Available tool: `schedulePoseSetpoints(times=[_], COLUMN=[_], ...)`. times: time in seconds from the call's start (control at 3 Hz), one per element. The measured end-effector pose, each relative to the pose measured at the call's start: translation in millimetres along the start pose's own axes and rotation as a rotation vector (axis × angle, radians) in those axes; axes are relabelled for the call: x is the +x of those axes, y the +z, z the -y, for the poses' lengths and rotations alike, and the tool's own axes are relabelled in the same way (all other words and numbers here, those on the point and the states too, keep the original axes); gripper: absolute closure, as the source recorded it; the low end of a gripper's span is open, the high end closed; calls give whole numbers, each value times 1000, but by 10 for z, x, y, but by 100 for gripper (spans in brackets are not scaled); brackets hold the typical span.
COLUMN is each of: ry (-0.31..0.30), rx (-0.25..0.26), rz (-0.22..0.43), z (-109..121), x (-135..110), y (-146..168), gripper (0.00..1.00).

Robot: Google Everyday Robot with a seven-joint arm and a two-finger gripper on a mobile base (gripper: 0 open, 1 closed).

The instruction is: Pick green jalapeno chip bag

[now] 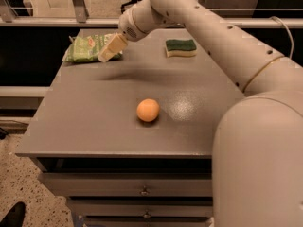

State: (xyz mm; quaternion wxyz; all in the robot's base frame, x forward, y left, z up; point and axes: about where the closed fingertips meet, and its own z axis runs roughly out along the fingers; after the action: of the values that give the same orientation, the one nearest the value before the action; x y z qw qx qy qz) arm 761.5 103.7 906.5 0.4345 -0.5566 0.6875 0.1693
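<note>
Gripper (111, 48) hanging at right end of green jalapeno chip bag (83, 49), angling down, likely lining up grasp; spread or closed, cannot tell. Bag lying at table's (94, 131) far-left corner. Orange ball (148, 110) and sponge (180, 47) sitting well apart.

Crinkly light-green chip bag (85, 48) (flat), table's (118, 141) far-left corner, gripper (108, 52) at right edge

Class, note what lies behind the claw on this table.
The claw, at the far left of the table, overlaps the green jalapeno chip bag. The bag's left part shows; its right end is covered by the claw.
</note>
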Motion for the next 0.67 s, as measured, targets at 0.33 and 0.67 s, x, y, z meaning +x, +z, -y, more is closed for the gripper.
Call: schedulePoseSetpoints(times=[0.33, 0.67], ry=[98, 180], rx=[13, 6], rz=[20, 35], z=[148, 195], x=[0, 25], y=[416, 811], gripper=[0, 3])
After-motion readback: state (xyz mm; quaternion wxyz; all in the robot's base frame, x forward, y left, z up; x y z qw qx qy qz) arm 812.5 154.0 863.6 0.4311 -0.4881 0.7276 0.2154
